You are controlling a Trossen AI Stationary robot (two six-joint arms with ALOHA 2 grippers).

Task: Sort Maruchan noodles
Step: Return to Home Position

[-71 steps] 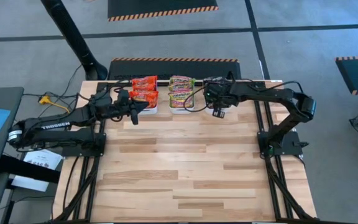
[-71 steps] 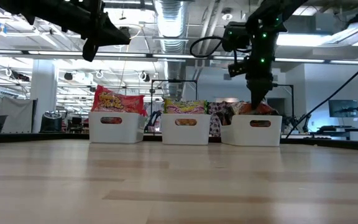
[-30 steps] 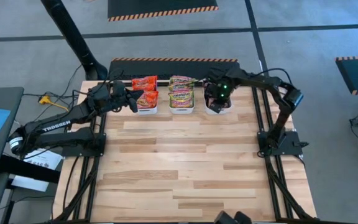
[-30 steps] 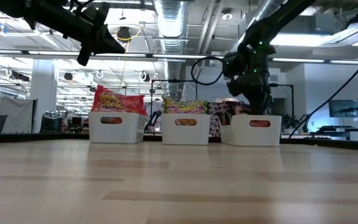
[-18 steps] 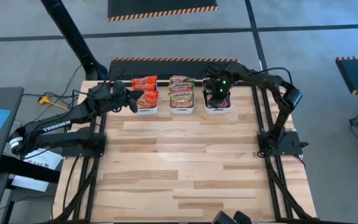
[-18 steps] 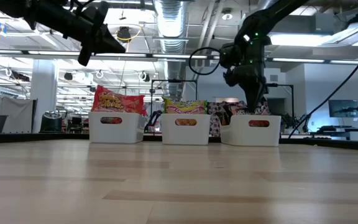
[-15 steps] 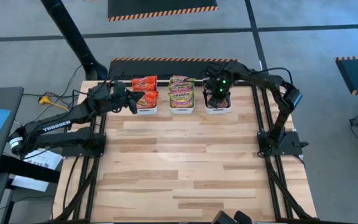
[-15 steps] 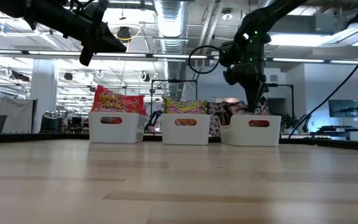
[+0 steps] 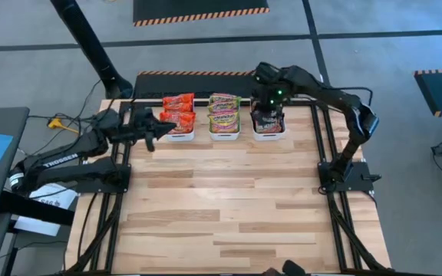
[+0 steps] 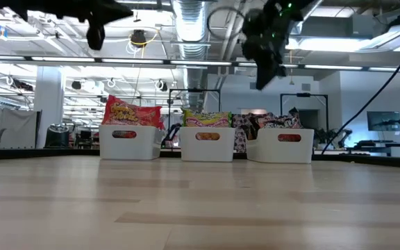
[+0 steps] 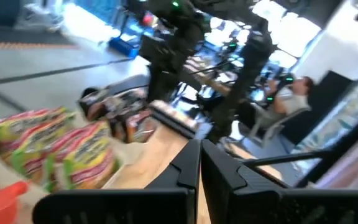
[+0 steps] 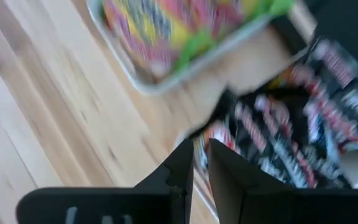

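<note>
— Pale wooden table [image 9: 229, 199], planks running side to side. Where are the Maruchan noodles?
— All at its far edge, sorted into three white bins standing in a row. The red-orange packets [image 9: 178, 109] stand in the left bin [image 10: 127, 142], the green-yellow packets [image 9: 224, 112] in the middle bin [image 10: 207, 144], and the black packets [image 9: 268, 121] in the right bin [image 10: 281, 146].
— And the grippers?
— The right gripper [image 10: 263, 78] hangs just above the right bin, pointing down, close over the black packets. Its wrist view shows the fingers [image 12: 182, 165] drawn almost together, holding nothing. The left gripper [image 9: 153, 127] is up in the air just beside the left bin, on the bin's outer side. Its fingers [image 11: 188, 168] are likewise closed up and empty.
— What lies behind?
— A large open workshop with ceiling ducts [image 10: 189, 17] overhead. In the left wrist view a person [image 11: 291, 93] is seated beyond the table.
</note>
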